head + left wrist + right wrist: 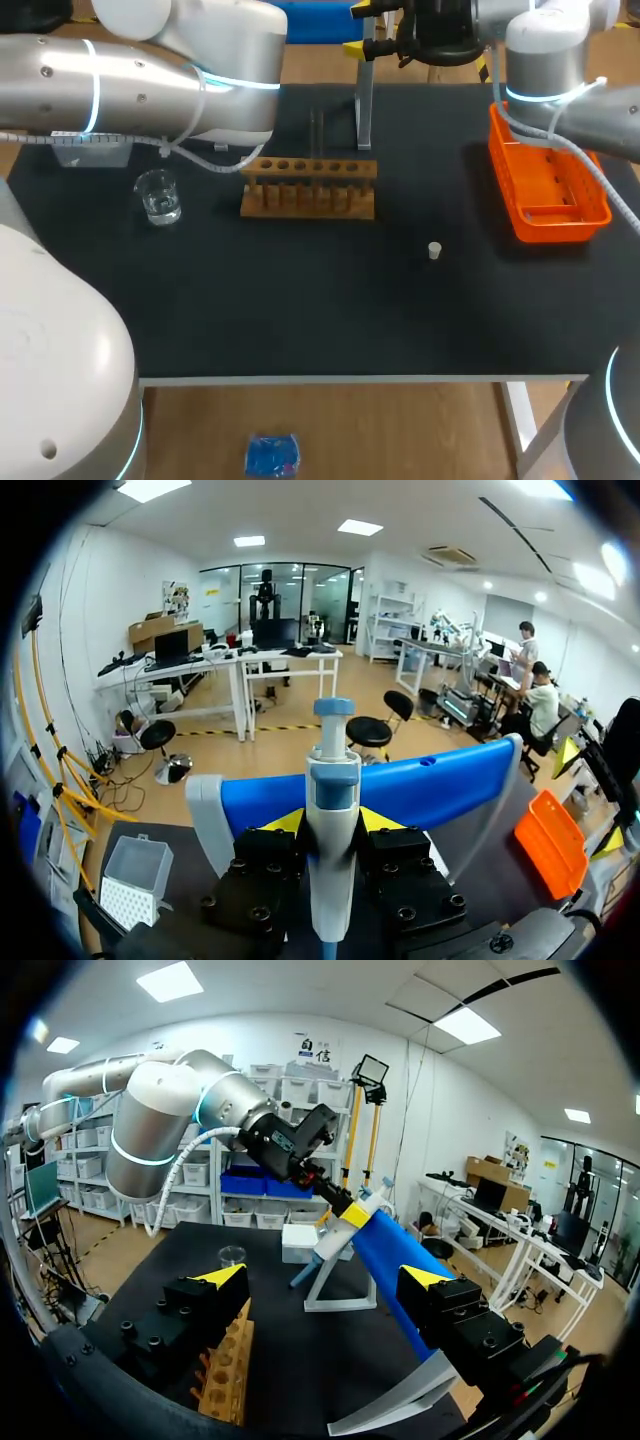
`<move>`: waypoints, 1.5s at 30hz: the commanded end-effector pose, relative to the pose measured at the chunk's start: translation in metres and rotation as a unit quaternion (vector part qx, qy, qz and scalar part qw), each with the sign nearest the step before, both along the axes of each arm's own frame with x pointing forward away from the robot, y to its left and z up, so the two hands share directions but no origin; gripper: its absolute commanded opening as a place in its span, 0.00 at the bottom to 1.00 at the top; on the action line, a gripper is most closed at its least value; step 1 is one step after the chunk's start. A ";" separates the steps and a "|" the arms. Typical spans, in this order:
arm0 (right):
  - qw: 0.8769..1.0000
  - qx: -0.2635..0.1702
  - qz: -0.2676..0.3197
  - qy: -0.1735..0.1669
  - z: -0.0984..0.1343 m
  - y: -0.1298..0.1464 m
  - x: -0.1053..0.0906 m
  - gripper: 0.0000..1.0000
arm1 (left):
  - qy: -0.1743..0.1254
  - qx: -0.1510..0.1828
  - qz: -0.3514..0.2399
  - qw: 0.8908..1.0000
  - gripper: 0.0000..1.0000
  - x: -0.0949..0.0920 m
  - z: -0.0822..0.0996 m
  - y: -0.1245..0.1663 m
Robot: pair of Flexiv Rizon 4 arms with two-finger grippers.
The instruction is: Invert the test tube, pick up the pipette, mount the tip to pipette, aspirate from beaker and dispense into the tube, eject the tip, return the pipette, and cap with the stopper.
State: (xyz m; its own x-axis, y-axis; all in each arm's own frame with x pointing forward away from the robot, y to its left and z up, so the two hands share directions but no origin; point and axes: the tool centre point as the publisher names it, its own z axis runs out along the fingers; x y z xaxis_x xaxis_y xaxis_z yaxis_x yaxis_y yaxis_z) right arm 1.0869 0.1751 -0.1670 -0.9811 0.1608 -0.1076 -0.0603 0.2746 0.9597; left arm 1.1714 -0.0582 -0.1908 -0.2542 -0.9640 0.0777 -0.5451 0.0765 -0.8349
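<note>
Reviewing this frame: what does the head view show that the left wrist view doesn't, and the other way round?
Only the head view shows the clear glass beaker, the wooden test tube rack and the small white stopper. Only the left wrist view shows the white-and-blue pipette, with the left gripper shut on it from both sides. Both show the black table, the orange plastic basket and the translucent tip box, which is half hidden in the head view.
</note>
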 end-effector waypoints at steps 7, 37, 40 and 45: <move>1.000 -0.001 0.000 0.000 0.001 0.000 0.000 1.00 | 0.012 0.001 0.002 1.000 0.00 0.005 -0.006 -0.002; 1.000 -0.001 0.000 0.000 0.001 0.000 0.000 1.00 | 0.005 0.000 0.006 1.000 1.00 -0.021 0.001 -0.003; 1.000 -0.001 0.000 0.000 0.001 0.000 0.000 1.00 | 0.001 0.002 -0.005 1.000 1.00 -0.030 0.007 -0.002; 1.000 -0.001 0.000 0.000 0.001 0.000 0.000 1.00 | -0.010 -0.004 -0.044 0.999 1.00 -0.053 0.018 -0.003</move>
